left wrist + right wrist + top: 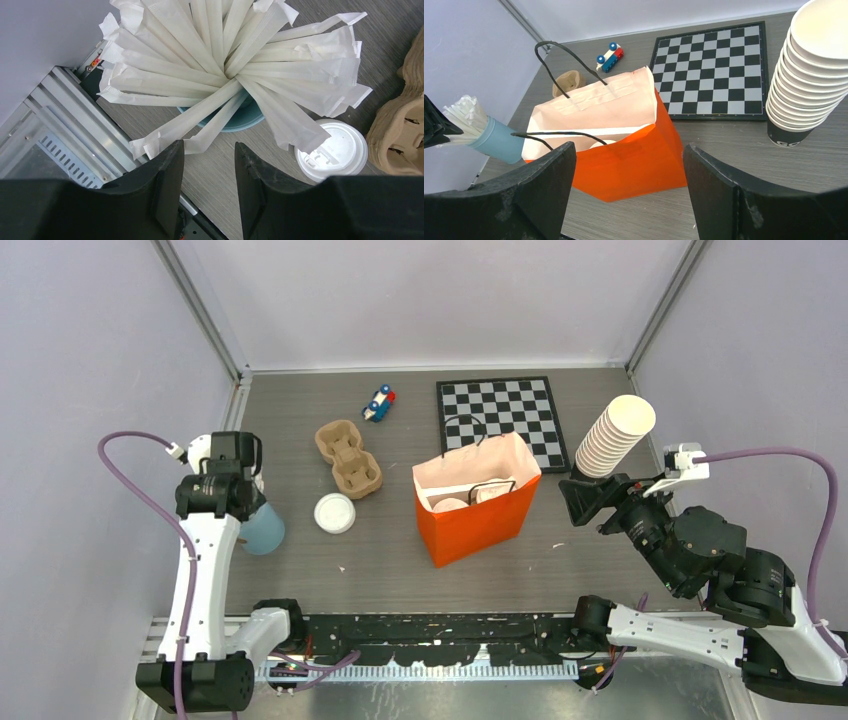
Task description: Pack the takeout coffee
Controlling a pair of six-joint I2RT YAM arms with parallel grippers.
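The orange paper bag stands open at the table's middle; it also shows in the right wrist view. Inside it I see two white round tops, one at the left and one at the right; they look like lidded coffee cups, mostly hidden by the bag walls. My right gripper is open and empty, to the right of the bag and facing it. My left gripper is open and empty, above a blue cup full of wrapped straws.
A loose white lid lies left of the bag, next to a brown pulp cup carrier. A tall upright stack of lidless cups stands right of the bag. A chessboard and a small toy car lie at the back.
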